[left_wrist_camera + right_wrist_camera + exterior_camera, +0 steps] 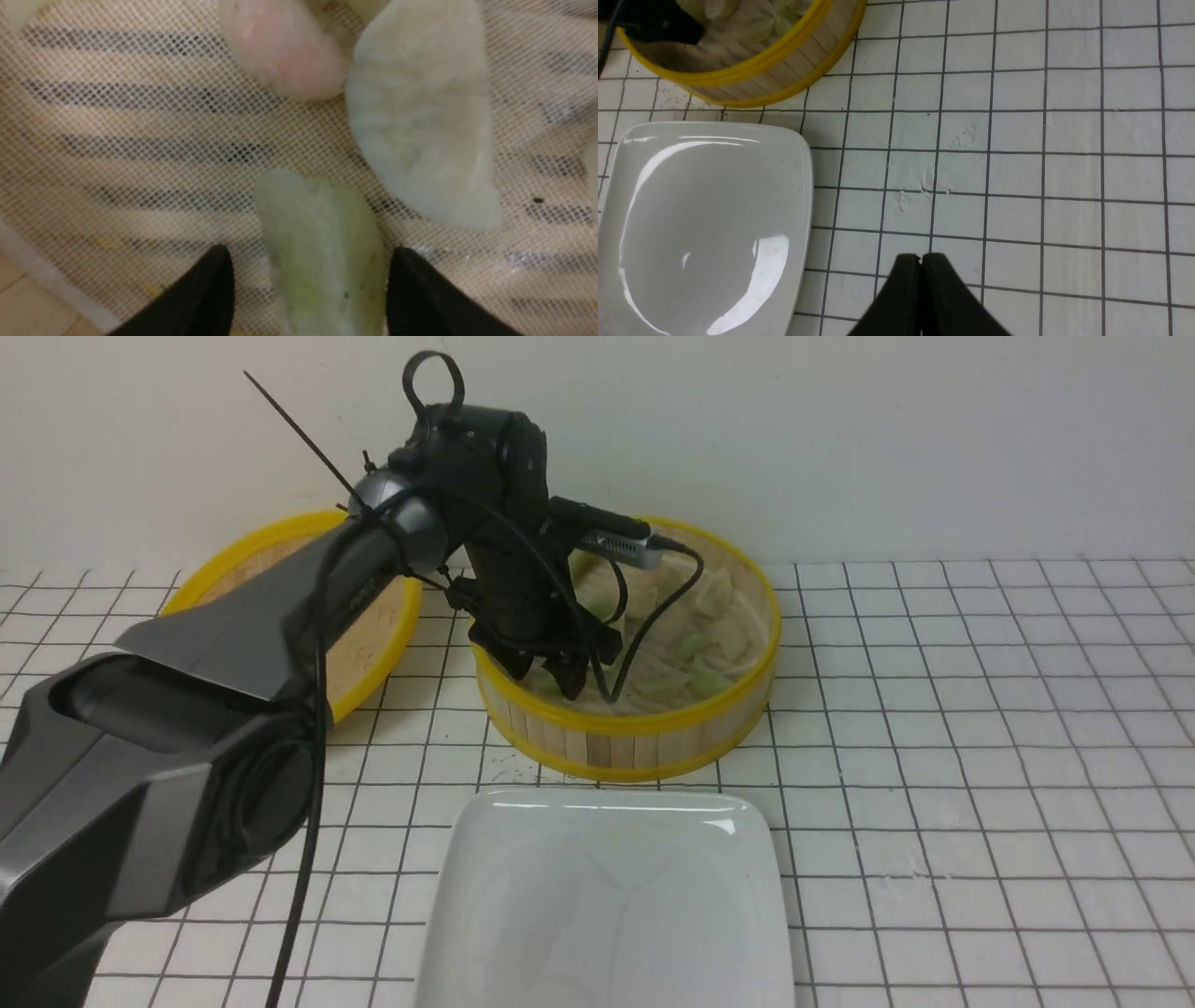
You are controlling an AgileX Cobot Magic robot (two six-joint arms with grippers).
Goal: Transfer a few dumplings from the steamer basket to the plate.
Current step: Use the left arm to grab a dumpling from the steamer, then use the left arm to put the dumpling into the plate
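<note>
The steamer basket (653, 723) stands behind the white plate (607, 896), which is bare. Several dumplings (695, 649) lie on mesh inside the basket. My left gripper (560, 683) reaches down into the basket's left side. In the left wrist view, my left gripper (310, 255) is open, its two black fingers either side of a pale green dumpling (317, 233) that lies on the mesh. A larger pale dumpling (420, 130) and a pinkish one (285, 46) lie just beyond. My right gripper (920, 257) is shut and empty over the tiles, to the right of the plate (705, 210).
The flat yellow-rimmed lid (280, 537) lies to the left of the basket, partly behind my left arm. A black cable (653, 607) loops from the wrist back up along the arm. A wall runs close behind. White gridded tiles (980, 756) spread to the right.
</note>
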